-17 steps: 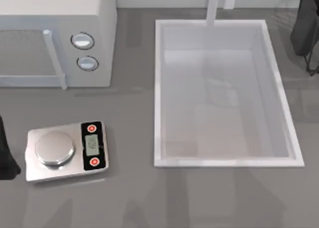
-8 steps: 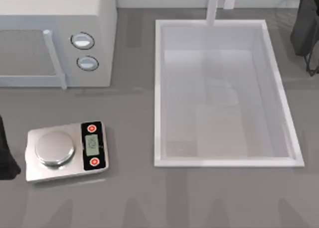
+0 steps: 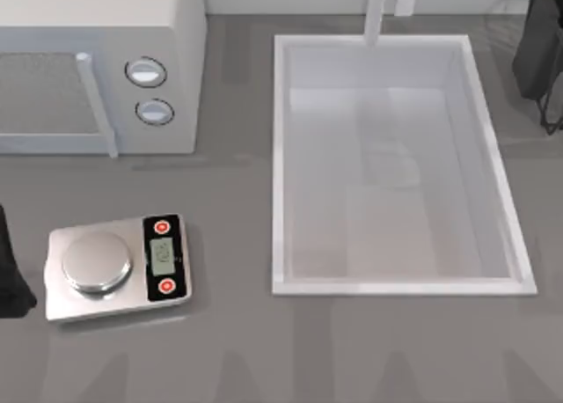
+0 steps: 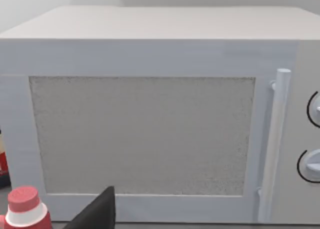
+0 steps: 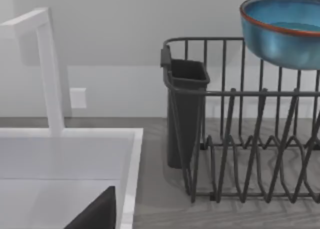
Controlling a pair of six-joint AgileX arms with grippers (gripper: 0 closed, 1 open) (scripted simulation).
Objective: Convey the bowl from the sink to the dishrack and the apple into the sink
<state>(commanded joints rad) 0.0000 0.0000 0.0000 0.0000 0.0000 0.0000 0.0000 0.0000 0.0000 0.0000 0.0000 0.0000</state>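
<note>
sitting up in the dishrack (image 5: 250, 159) at the worktop's far right, the bowl (image 5: 282, 31) lies beyond the sink (image 3: 281, 157) rim from the right claw (image 5: 97, 211), the nearer arm; claw spread cannot be told. deep blue glaze, reddish-brown rim, teal inside, upright. left arm parked at the left edge.

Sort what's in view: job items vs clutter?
Job: bowl, at the top of the dishrack; sink, nothing in its basin.

Clutter: microwave, scale, faucet, dark caddy on the dishrack's end, red-capped bottle by the microwave.
</note>
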